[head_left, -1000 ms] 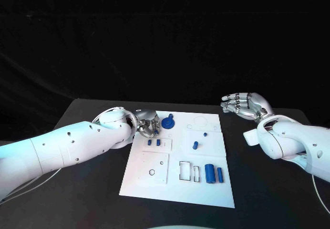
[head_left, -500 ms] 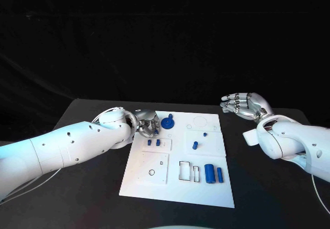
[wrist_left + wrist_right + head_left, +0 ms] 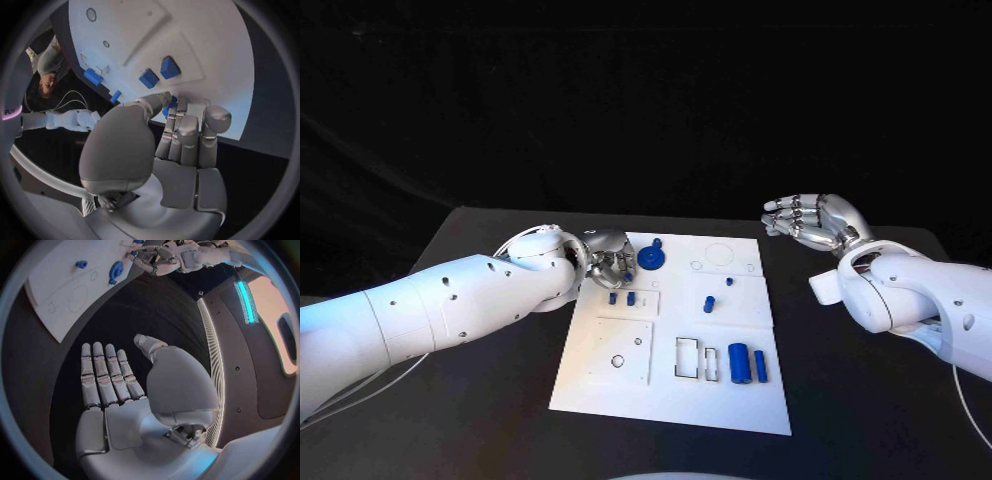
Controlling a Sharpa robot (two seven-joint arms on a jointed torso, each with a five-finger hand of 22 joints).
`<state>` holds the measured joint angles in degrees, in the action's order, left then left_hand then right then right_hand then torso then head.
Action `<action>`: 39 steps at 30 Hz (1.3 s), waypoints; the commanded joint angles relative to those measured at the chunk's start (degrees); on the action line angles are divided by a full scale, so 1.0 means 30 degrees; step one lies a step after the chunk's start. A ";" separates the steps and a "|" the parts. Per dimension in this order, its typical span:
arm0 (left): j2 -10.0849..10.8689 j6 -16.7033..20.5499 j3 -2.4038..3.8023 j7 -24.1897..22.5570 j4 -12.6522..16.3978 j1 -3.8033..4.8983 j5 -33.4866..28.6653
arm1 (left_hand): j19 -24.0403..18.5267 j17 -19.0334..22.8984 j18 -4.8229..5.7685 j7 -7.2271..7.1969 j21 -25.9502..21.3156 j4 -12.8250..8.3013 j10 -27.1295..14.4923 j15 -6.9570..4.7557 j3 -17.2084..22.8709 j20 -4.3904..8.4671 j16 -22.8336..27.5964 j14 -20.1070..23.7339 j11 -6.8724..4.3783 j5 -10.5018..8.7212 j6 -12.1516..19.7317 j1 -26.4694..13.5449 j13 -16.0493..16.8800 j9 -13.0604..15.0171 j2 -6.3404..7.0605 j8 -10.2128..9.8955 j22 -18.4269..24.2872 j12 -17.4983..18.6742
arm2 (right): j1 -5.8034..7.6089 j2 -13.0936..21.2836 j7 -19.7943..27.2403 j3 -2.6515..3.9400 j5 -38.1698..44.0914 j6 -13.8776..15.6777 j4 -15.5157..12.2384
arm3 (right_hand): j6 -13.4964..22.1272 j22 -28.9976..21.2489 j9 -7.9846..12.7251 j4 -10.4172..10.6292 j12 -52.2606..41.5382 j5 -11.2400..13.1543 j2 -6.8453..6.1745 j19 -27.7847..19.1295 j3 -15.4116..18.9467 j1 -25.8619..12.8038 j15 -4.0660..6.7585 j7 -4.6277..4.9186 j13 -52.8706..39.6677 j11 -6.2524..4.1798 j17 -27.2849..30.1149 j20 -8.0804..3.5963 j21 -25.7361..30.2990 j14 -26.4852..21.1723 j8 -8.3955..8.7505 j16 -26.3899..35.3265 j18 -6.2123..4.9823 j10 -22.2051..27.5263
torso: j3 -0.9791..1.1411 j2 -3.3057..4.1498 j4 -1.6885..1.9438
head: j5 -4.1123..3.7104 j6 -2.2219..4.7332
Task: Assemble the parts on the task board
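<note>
I logged the task board (image 3: 678, 400) lying flat in the middle of the black table (image 3: 473, 400), long side running away from me.

My left hand (image 3: 607, 256) sat at the board's far left corner, fingers curled down over its edge. In the left wrist view the fingertips (image 3: 177, 106) were bunched together on a small blue part (image 3: 170, 103), pressed against the white surface; I read that as a pinch on the piece. Just beside the hand, toward the board's middle, lay a round blue disc with a stem (image 3: 653, 258). Two short blue pegs (image 3: 622, 298) stood side by side near the hand on the board's left half, seen as two blue blocks in the wrist view.

Further parts noted: a tiny blue piece (image 3: 730, 281) and a small blue peg (image 3: 710, 304) right of centre, and two blue cylinders (image 3: 749, 365) lying on their sides close together near the right edge of the near half, beside a rectangular outline.

My right hand (image 3: 808, 220) was off the board, raised above the table beyond the board's far right corner, well apart from every part. The right wrist view showed its fingers (image 3: 103, 372) straight and side by side, thumb out, nothing in the palm: an empty, spread hand.
</note>
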<state>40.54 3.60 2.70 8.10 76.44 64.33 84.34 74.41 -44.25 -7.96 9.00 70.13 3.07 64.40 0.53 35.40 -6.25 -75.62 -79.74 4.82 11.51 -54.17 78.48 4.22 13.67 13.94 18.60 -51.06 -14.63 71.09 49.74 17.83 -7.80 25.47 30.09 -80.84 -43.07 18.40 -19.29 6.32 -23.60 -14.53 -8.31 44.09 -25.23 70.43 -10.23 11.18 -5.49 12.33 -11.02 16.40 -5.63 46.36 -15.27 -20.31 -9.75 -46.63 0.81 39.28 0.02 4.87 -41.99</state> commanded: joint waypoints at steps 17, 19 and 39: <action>0.0023 0.0202 -0.0003 0.0150 0.0056 0.0008 0.0054 | -0.0427 0.0547 0.0081 0.0039 -0.0338 0.0045 -0.0349 0.0065 -0.0135 -0.0004 0.0314 0.0405 0.0211 -0.0032 0.0029 -0.0091 -0.0047 -0.0038 0.0165 -0.0177 0.0445 0.0446 | -0.0018 -0.0022 0.0210 0.0003 0.0040 -0.0295 0.0003 | -0.0172 -0.0021 0.0021 0.0032 -0.0066 -0.0047 0.0072 0.0160 0.0056 -0.0160 -0.0006 0.1455 0.0021 -0.0042 0.0022 -0.0012 0.0115 0.0180 -0.0059 0.0068 -0.0116 -0.0139 | -0.0011 -0.0001 0.0014 | -0.0010 -0.0023; 0.0032 0.0229 -0.0003 0.0154 0.0066 0.0008 0.0054 | -0.0546 0.0819 0.0046 0.0071 -0.0477 0.0056 -0.0552 0.0112 -0.0162 -0.0003 0.0424 0.0524 0.0273 -0.0037 0.0022 -0.0091 -0.0066 -0.0050 0.0195 -0.0233 0.0661 0.0641 | -0.0020 -0.0023 0.0210 0.0003 0.0040 -0.0295 0.0003 | -0.0172 -0.0021 0.0021 0.0032 -0.0066 -0.0047 0.0072 0.0160 0.0056 -0.0160 -0.0006 0.1455 0.0021 -0.0042 0.0022 -0.0012 0.0115 0.0180 -0.0059 0.0068 -0.0116 -0.0139 | -0.0006 0.0003 0.0019 | -0.0028 -0.0024; 0.0082 0.0263 -0.0003 0.0173 0.0147 0.0004 0.0054 | -0.0631 0.1029 0.0026 0.0081 -0.0581 0.0045 -0.0760 0.0153 -0.0198 -0.0020 0.0507 0.0611 0.0325 -0.0034 0.0125 -0.0060 -0.0075 -0.0091 0.0257 -0.0370 0.0803 0.0866 | -0.0028 -0.0013 0.0212 0.0003 0.0033 -0.0297 0.0008 | -0.0172 -0.0021 0.0021 0.0032 -0.0066 -0.0047 0.0072 0.0160 0.0056 -0.0160 -0.0006 0.1455 0.0021 -0.0042 0.0022 -0.0012 0.0115 0.0180 -0.0059 0.0068 -0.0116 -0.0139 | -0.0002 -0.0009 0.0020 | -0.0008 -0.0064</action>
<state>40.80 4.10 2.67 8.62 76.69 64.32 84.35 72.97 -41.22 -7.97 9.20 68.58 3.23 62.45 1.03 35.25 -6.26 -74.28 -78.41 5.74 11.51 -53.97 78.24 4.06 13.45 14.17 17.76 -48.70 -12.42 71.04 49.72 17.85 -7.80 25.40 30.04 -80.80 -43.07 18.40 -19.30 6.32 -23.60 -14.53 -8.31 44.09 -25.23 70.43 -10.23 11.18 -5.50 12.33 -11.03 16.40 -5.63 46.36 -15.27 -20.31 -9.75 -46.62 0.81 39.26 0.06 4.86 -42.17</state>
